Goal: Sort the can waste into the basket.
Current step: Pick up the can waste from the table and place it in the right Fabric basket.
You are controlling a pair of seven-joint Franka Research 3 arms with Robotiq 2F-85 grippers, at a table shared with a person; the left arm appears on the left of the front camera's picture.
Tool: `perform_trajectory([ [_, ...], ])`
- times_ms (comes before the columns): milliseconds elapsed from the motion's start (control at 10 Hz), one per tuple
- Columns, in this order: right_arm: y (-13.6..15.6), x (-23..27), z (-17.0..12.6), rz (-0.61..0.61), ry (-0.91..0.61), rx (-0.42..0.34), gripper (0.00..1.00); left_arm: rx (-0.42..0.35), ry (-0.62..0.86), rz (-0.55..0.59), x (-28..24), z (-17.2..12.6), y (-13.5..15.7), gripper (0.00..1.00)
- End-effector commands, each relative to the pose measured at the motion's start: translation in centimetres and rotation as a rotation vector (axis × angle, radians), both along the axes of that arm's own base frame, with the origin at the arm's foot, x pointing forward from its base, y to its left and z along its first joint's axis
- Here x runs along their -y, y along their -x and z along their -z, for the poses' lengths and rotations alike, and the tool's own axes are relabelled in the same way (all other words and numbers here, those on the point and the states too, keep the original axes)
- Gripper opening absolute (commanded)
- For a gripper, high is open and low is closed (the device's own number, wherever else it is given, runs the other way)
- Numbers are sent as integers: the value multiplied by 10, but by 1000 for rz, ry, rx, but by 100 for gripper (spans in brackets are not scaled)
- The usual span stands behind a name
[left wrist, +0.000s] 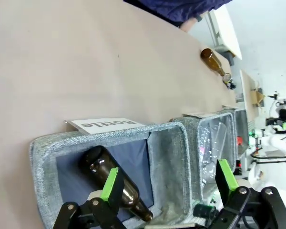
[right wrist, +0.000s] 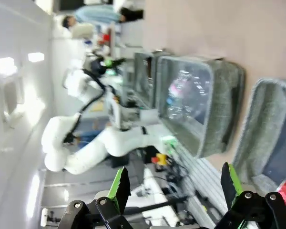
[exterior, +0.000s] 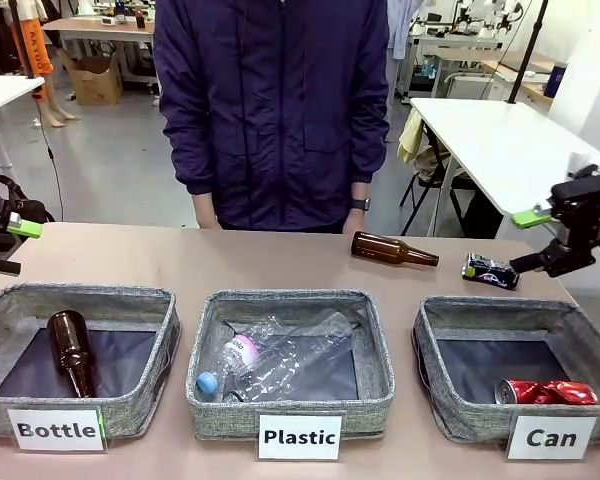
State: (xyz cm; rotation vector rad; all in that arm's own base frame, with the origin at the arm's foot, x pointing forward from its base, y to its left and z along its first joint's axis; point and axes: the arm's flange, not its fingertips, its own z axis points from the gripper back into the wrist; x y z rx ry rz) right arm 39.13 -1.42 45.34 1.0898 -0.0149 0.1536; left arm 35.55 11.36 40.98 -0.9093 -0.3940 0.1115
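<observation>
Beyond the basket (exterior: 490, 310), dark can (exterior: 490, 270) crosswise

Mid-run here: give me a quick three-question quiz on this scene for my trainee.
1. True or false: the red can lies inside the Can basket.
2. Where is the dark can? A) inside the Can basket B) on the table, near the brown bottle C) on the floor
3. Fill in: the right claw and the left claw both stand ____, holding nothing.
Key: 1 true; 2 B; 3 open.
</observation>
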Motion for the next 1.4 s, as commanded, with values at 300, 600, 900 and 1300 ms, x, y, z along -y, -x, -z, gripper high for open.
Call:
perform_trajectory([
  [300,-95,7,-4,-318,714,421,100,-2,3,6,-3,-1,2,100],
  [600,-102,8,11,-499,818,700,100,-2,3,6,-3,-1,2,100],
  [900,-107,26,18,-527,825,713,100,-2,3,6,-3,-1,2,100],
  [1300,-113,20,13,-531,872,691,100,-2,3,6,-3,-1,2,100],
])
